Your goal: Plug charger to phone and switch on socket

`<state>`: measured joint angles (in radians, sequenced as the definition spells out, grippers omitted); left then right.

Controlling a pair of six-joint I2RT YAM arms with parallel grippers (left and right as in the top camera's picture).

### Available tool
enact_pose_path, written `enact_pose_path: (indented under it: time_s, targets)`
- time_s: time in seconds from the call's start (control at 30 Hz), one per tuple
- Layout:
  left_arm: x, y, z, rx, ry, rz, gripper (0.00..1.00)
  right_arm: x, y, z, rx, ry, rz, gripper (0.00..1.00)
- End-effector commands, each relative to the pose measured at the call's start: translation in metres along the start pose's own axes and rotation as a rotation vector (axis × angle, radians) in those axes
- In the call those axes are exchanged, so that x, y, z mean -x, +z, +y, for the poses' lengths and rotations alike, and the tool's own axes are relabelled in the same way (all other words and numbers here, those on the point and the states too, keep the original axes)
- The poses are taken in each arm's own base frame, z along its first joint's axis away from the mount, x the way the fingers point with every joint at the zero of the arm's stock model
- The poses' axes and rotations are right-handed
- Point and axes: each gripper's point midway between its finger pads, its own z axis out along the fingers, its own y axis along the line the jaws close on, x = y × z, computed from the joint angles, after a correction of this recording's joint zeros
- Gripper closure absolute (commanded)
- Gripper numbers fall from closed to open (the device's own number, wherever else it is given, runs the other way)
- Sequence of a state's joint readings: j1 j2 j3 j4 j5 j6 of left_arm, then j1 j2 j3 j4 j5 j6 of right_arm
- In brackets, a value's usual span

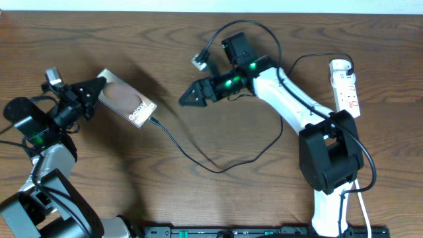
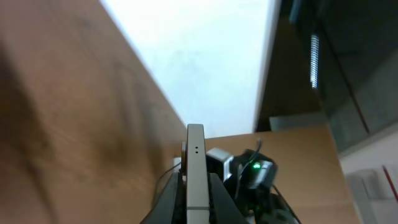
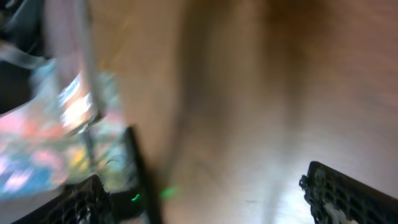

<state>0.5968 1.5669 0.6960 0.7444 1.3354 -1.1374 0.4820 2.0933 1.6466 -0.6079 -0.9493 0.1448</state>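
1. At the left of the table [image 1: 198, 198], the left gripper [image 1: 100, 84] is clamped on the phone [image 1: 129, 102]. Its jaws are closed on the phone's upper-left short end.
2. Phone orientation, overhead view: the long axis runs diagonally from upper left to lower right. The brown face with the dark oval is up, and the white lettering is at the lower-right end, pointing away from the gripper.
3. Left wrist view: the phone is seen edge-on as a thin pale strip between the two black fingers [image 2: 214, 193], extending straight out from them.
4. The phone does not lie flat on the wood but is held well above it.
5. Charger [image 1: 198, 162]: the plug tip [image 1: 153, 121] meets the phone's lower-right short edge, in line with the long axis. It appears seated, though the joint is too small to confirm.
6. From the tip the thin black cable trails to the lower right, loops across mid-table, then rises toward the right arm and passes out of sight behind it.
7. Right gripper [image 1: 187, 99]: it sits mid-table with its tips pointing left toward the phone, near it but clearly apart.
8. Right wrist view (heavily blurred): the two fingers [image 3: 348, 193] stand wide apart with only wood between them, so the jaws are fully spread and empty.
9. Socket [image 1: 346, 89]: it lies at the far right edge, well apart from both grippers. Its long axis is near vertical in the overhead view, with the rounded white plug [image 1: 340, 65] at the top end.
10. Small red marks show along the socket, but the switch position is not readable.
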Motion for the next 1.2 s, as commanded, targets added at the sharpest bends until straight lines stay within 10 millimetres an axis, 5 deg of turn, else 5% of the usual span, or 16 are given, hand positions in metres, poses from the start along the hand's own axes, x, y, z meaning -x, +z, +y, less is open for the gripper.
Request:
enact_pose_path:
  time_s: [0.0, 0.23, 0.47, 1.17]
  targets:
    - [0.006, -0.002, 0.014, 0.072, 0.128, -0.048, 0.93, 0.013, -0.022, -0.05, -0.243, 0.123, -0.074, 0.01]
    - [-0.005, -0.016, 0.086, 0.36, 0.033, -0.096, 0.93, 0.013, -0.072, -0.1, -0.585, 0.227, -0.108, 0.01]
    - [-0.013, -0.042, 0.136, 0.63, -0.096, -0.169, 0.93, 0.027, -0.109, -0.095, -0.765, 0.228, -0.126, 0.01]
    - [-0.057, -0.076, 0.175, 0.891, -0.367, -0.158, 0.93, 0.034, -0.111, -0.084, -0.761, 0.212, -0.133, 0.01]
